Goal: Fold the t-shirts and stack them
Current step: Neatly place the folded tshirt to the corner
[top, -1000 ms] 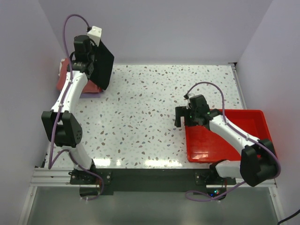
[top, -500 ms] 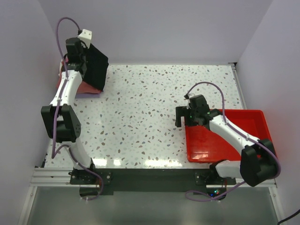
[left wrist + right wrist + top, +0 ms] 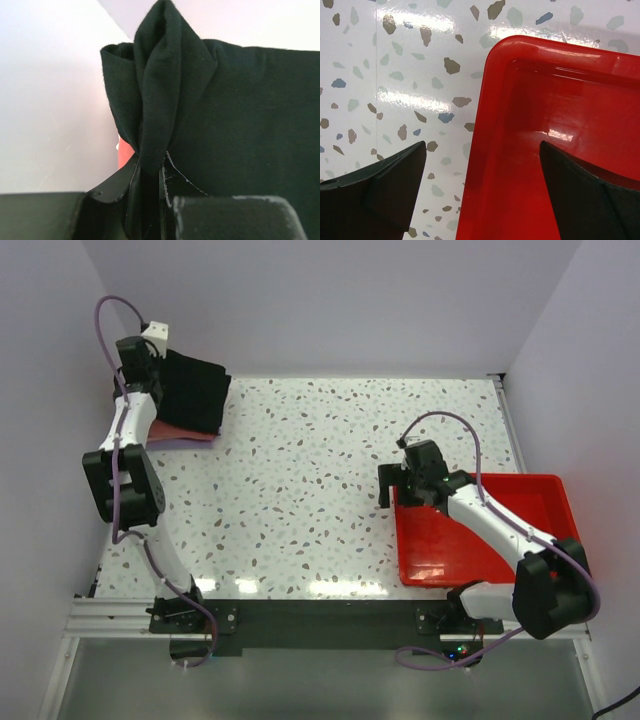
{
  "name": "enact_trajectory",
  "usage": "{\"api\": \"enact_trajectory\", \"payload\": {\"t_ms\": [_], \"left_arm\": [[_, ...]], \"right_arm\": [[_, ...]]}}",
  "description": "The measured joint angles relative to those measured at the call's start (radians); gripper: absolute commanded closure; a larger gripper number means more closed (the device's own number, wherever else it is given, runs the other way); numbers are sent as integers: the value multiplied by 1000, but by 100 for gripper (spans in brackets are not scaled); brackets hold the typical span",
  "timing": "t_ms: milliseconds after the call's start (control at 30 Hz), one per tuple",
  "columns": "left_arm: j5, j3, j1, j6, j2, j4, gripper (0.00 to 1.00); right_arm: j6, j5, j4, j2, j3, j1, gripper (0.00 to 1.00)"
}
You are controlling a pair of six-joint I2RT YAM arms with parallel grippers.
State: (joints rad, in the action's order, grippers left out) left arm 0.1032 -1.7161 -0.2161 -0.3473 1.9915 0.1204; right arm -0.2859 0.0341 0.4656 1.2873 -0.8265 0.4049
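At far left, the left end effector (image 3: 148,172) clamps the black t-shirt (image 3: 240,110); the right end effector (image 3: 482,150) gapes.

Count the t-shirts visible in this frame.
3. The black t-shirt, pinched by the left gripper, covers the far-left stack; a salmon-red t-shirt shows beneath it, and a pale lavender edge under that. Others may be hidden underneath.
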Motion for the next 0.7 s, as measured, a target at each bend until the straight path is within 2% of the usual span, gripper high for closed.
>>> {"api": "enact_trajectory", "payload": {"t_ms": [433,533,600,633,667,700], "left_arm": [[-81,0,-96,50,63,-15,100],[-82,0,-99,51,85,-20,92],[-80,0,-99,51,95,-25,73],[-76,0,-99,51,98,-27,60],[-71,0,-99,50,100,-28,32],[-62,0,-99,43,101,-29,19]], "right_arm": [[8,56,32,0,-5,0,1],[11,63,36,0,-6,0,1],[12,66,37,0,-6,0,1],[13,70,37,0,-6,0,1],[15,73,37,0,-6,0,1],[15,76,38,0,-6,0,1]]}}
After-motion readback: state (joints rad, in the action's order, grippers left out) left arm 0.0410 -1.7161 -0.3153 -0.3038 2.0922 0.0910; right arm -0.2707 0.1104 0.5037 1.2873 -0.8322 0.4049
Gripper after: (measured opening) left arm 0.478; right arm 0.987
